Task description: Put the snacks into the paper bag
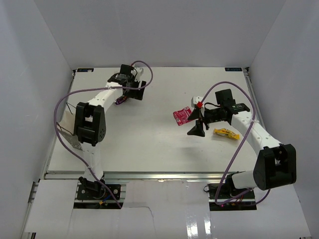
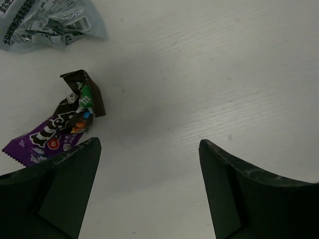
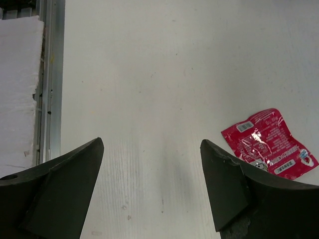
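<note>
My left claw: released, jaws wide over the table.
The purple candy packet: beside one finger, long axis diagonal, crumpled end farthest.
My right claw: released, empty; red packet beside it.
The paper bag: left table edge, mostly behind my arm; heading unclear.

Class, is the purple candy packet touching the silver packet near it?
Apart. The left wrist view shows a strip of bare white table between the purple candy packet and the silver packet; their edges never meet.
</note>
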